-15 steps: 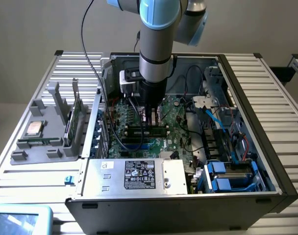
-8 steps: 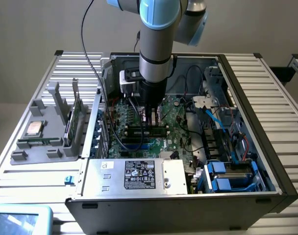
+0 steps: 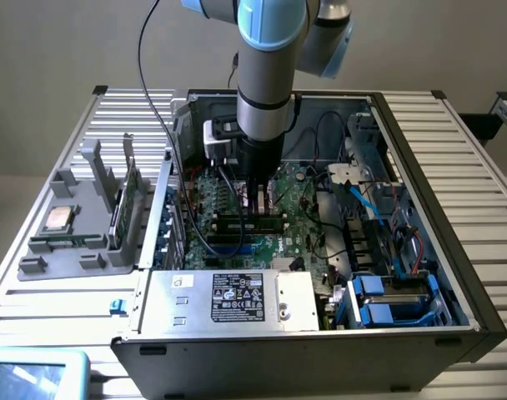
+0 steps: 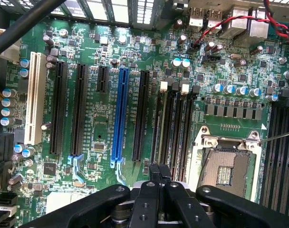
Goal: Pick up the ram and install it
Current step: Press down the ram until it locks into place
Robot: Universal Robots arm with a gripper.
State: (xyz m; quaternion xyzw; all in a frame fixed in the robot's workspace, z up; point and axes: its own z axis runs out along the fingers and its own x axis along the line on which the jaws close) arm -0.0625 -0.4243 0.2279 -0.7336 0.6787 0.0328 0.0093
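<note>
slatted aluminium tabletop [image 3: 454, 158] carrying an open computer case [image 3: 420, 250], seen from above in the exterior view, with a plain grey wall behind. inside the case lies the green motherboard [image 4: 101, 142]; a silver power supply box [image 3: 237, 298] with a black label sits along the near edge, and blue drive caddies [image 3: 387, 300] occupy the near corner toward the exterior view's right. a grey parts holder [image 3: 78, 225] stands on the table at the exterior view's left, holding a square silver processor chip [image 3: 57, 218] and, upright in its slots, a green card [image 3: 124, 204]. the robot arm [image 3: 266, 75] descends vertically into the middle of the case, black cables trailing from it. the gripper [image 4: 158, 173] is pressed fully closed, its fingers together directly over the narrow black memory slots [image 4: 175, 123] beside the empty processor socket [image 4: 227, 164]. the ram [image 3: 249, 222] lies seated lengthwise in the memory slots directly below the fingertips, in the exterior view; whether the fingers grip or merely press on it cannot be told. in the wrist view, a blue expansion slot [image 4: 120, 114], black expansion slots [image 4: 80, 109] and a white slot [image 4: 35, 97] run parallel across the board.
</note>
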